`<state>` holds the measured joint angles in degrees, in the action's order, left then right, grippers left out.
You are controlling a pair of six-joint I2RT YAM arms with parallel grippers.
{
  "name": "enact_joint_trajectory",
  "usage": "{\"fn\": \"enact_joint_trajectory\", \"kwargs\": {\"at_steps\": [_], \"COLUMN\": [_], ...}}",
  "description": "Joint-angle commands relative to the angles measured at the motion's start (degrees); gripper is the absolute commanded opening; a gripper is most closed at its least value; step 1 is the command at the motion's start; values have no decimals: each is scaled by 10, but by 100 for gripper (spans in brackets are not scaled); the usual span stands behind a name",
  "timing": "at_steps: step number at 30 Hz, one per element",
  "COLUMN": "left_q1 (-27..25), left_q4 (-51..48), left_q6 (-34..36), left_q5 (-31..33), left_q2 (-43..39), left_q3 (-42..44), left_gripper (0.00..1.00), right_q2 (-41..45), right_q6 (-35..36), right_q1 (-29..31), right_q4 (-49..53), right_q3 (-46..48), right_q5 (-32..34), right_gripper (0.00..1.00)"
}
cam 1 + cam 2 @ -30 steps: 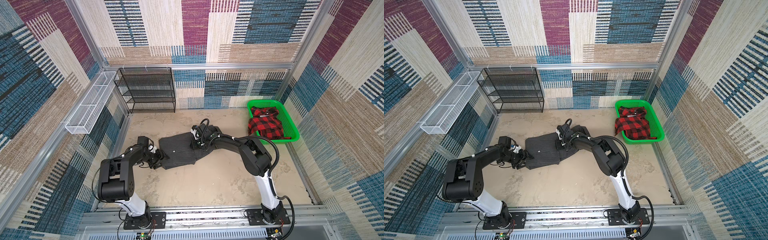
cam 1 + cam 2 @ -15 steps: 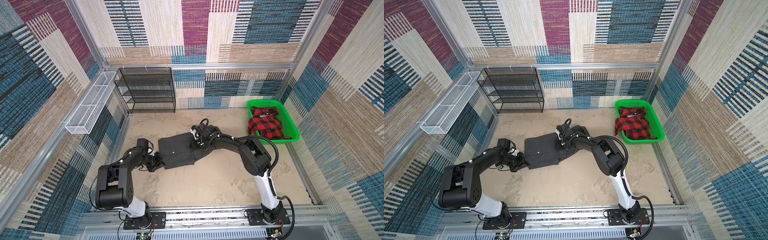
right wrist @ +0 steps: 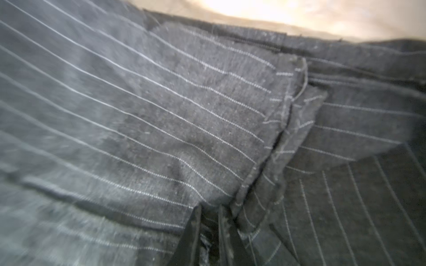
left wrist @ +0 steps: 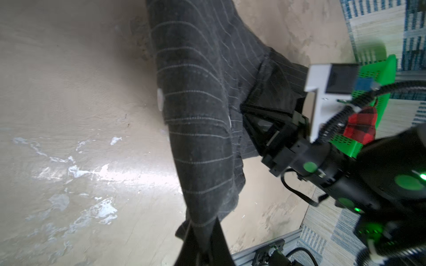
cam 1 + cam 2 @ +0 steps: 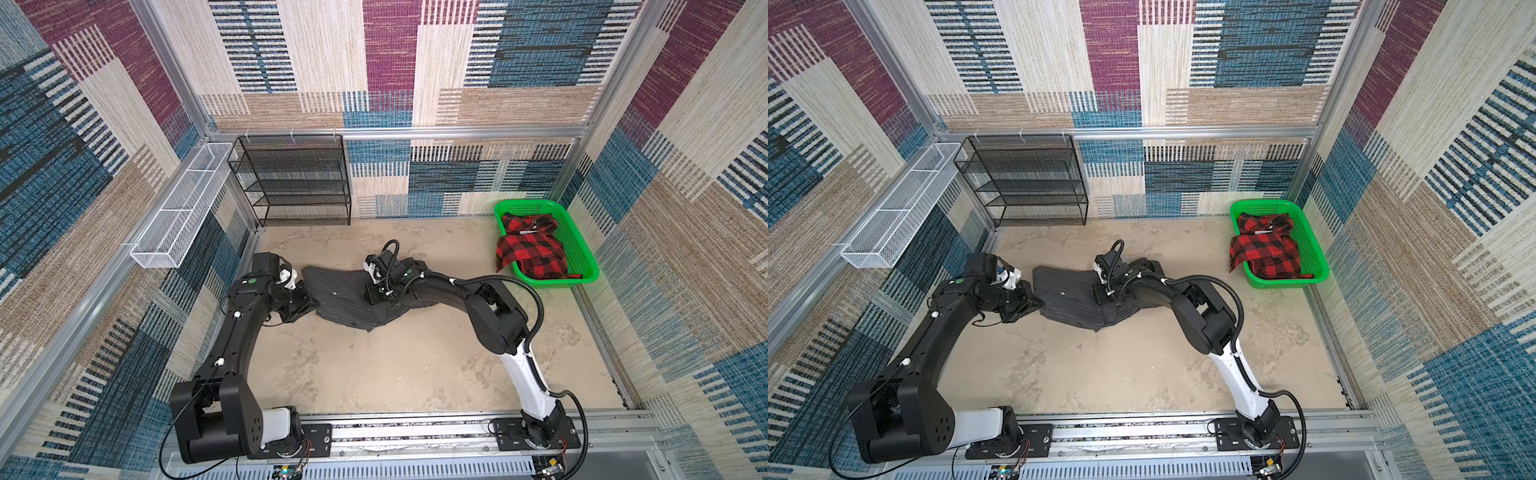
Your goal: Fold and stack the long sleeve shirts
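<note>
Just snapped the left claw (image 4: pixel 204 241) shut on the left edge of the dark charcoal pinstriped cloth button shirt (image 5: pixel 345 299), after sitting roughly half open there a second back. Clenched for real now, with cloth bunched between the tips. Same old grip from the right claw (image 3: pixel 211 232) nearer the shirt's right side, apparently pinching a fold, though hard to swear to with that blurry close-up. Left end already lifted, the rest still lying rumpled in the middle of the sandy-beige bench (image 5: pixel 374 374), not properly folded. Means holding both sides at last, so probably set for a further lift or stretch before folding. Nothing touched on the red-and-black buffalo check cloth shirt (image 5: pixel 534 253), heaped in the green plastic mesh basket (image 5: pixel 579 245) with a flap draped over the rim.
</note>
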<state>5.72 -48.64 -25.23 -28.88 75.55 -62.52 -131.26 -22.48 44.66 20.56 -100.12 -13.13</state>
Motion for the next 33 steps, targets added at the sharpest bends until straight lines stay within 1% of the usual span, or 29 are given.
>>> {"fn": "enact_joint_trajectory", "kwargs": {"at_steps": [1,5,10,14,17,20,24,26,28,31,33], "left_q1": [0,-16,-50,-64,-69,-75,-103,-119,-134,-154,-161], "left_q4": [-52,-73,-95,-112,-117,-117,-117,-118,-118,-121,-124], "left_q6": [33,44,56,65,73,77,87,90,91,96,100], "left_q5": [-26,-29,-13,12,27,27,32,32,34,45,50], "left_q2": [-11,-5,27,49,67,86,131,153,171,182,183], "left_q3": [-30,-73,-119,-156,-186,-212,-251,-266,-277,-287,-290], "left_gripper": [0,0,0,0,0,0,0,0,0,0,0], "right_q2": [-21,-65,-123,-142,-134,-120,-129,-120,-86,-29,-8], "right_q6": [-22,-46,-78,-92,-99,-112,-121,-126,-126,-137,-138], "right_q1": [14,33,54,67,73,78,91,91,86,64,51], "right_q4": [4,16,26,24,11,-13,-20,-21,-37,-72,-72], "right_q3": [-38,-114,-203,-226,-206,-173,-175,-161,-115,-38,-11], "right_q5": [-8,-12,-41,-54,-60,-64,-82,-67,-33,-12,1], "right_gripper": [18,18,18,17,17,17,16,16,16,18,19]}}
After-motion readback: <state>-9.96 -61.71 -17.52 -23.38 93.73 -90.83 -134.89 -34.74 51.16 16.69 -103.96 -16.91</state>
